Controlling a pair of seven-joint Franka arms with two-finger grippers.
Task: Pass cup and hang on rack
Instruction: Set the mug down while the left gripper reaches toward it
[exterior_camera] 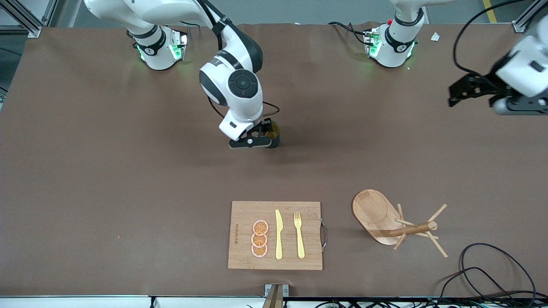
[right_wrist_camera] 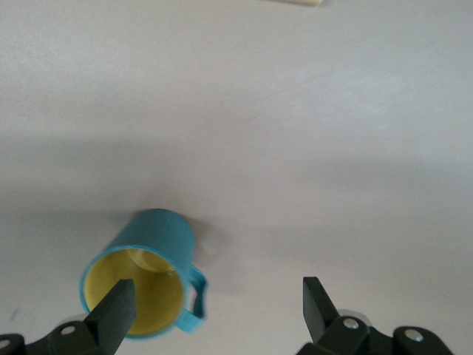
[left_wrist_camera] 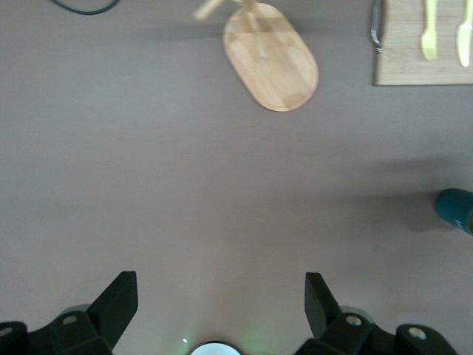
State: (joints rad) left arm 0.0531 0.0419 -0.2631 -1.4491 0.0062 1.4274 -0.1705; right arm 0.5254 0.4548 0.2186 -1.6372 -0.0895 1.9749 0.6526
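Note:
The teal cup [exterior_camera: 275,133] with a yellow inside stands upright on the table near its middle. My right gripper [exterior_camera: 259,140] is right over it and open. In the right wrist view the cup [right_wrist_camera: 151,244] lies under one finger [right_wrist_camera: 117,307], which is over the cup's mouth. The handle sits between the fingers of the right gripper [right_wrist_camera: 214,299]. My left gripper [exterior_camera: 460,93] is open and empty, up over the left arm's end of the table; in its own view the left gripper [left_wrist_camera: 222,299] is over bare table. The wooden rack [exterior_camera: 379,214] is nearer the front camera.
A bamboo cutting board [exterior_camera: 239,214] with orange slices, a yellow knife and a yellow fork lies near the front edge, beside the rack. Black cables [exterior_camera: 492,273] loop at the front corner by the left arm's end. The rack's base [left_wrist_camera: 272,63] shows in the left wrist view.

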